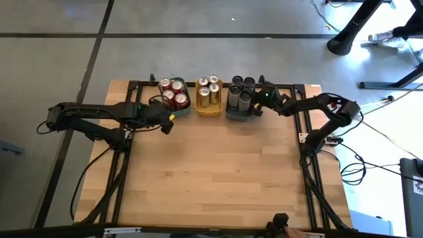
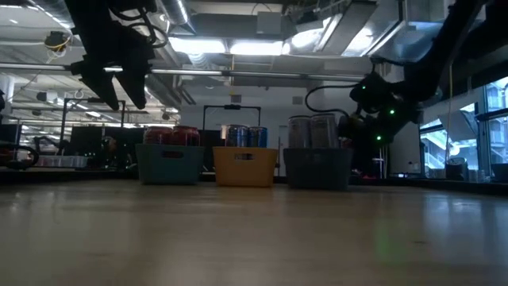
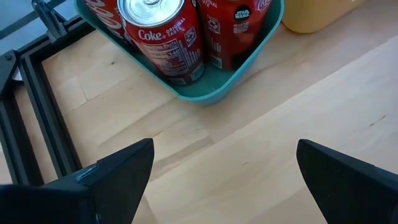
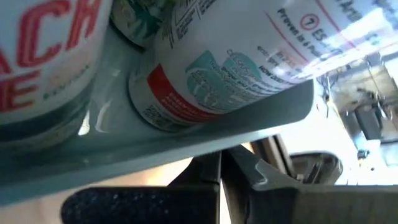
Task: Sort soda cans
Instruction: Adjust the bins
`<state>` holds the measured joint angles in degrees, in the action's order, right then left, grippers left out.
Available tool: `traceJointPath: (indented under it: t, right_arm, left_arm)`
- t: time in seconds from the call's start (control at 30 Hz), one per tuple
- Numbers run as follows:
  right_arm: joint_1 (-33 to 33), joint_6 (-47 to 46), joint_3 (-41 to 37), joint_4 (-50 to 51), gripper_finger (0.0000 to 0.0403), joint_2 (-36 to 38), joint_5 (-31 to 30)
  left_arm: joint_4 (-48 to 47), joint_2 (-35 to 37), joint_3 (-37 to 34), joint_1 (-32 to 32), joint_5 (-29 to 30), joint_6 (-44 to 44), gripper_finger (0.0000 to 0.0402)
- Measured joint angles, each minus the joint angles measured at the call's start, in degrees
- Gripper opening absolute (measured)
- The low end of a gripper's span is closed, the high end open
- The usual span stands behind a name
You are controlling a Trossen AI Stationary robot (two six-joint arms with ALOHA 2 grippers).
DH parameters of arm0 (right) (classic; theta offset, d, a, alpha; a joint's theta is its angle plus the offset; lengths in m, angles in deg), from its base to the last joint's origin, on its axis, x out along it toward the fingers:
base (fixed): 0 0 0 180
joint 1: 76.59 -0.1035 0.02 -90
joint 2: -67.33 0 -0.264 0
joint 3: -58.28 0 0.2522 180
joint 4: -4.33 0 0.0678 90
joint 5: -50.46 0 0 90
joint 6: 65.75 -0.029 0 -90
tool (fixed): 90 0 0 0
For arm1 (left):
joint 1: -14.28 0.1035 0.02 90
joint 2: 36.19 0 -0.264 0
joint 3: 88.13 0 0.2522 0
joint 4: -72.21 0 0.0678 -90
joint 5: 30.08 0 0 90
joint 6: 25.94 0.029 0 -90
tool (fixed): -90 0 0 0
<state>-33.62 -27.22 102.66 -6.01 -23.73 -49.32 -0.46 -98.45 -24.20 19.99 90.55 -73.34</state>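
Note:
Three trays stand in a row at the table's far edge. The teal tray (image 1: 183, 110) holds red soda cans (image 3: 165, 37). The yellow tray (image 1: 210, 111) holds gold cans (image 1: 209, 91). The grey-blue tray (image 1: 236, 116) holds white printed cans (image 1: 241, 89). My left gripper (image 3: 224, 149) hangs open above the bare wood just in front of the teal tray's near corner (image 3: 211, 93), with nothing between its fingers. My right gripper (image 4: 221, 168) is shut and sits low at the grey-blue tray's right near side (image 4: 186, 137), below a printed can (image 4: 236, 62). My right gripper's shut fingertips (image 4: 214, 163) come slanting from the table's right at the lower wall of the grey-blue tray (image 4: 205, 140). Whether they touch the wall I cannot tell.
A black metal frame (image 1: 125, 142) runs along the table's left, right and far sides, close behind the trays. Bare wooden tabletop (image 1: 211, 172) stretches from the trays to the near edge. A small dark object (image 1: 281, 221) sits at the near edge.

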Motion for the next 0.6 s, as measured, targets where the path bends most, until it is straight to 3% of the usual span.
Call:
traceJointPath:
  t: [0.4,0.6]
  right_arm:
    - [0.9,0.49,3.29,3.22,0.0005,-2.64,0.34]
    - [0.92,-3.89,3.33,1.91,0.0005,-2.52,-1.42]
  left_arm:
    - [3.09,-0.04,0.0,-0.04,0.2,4.41,0.0381]
    - [5.03,-0.04,0.02,-0.04,0.2,5.64,0.0381]
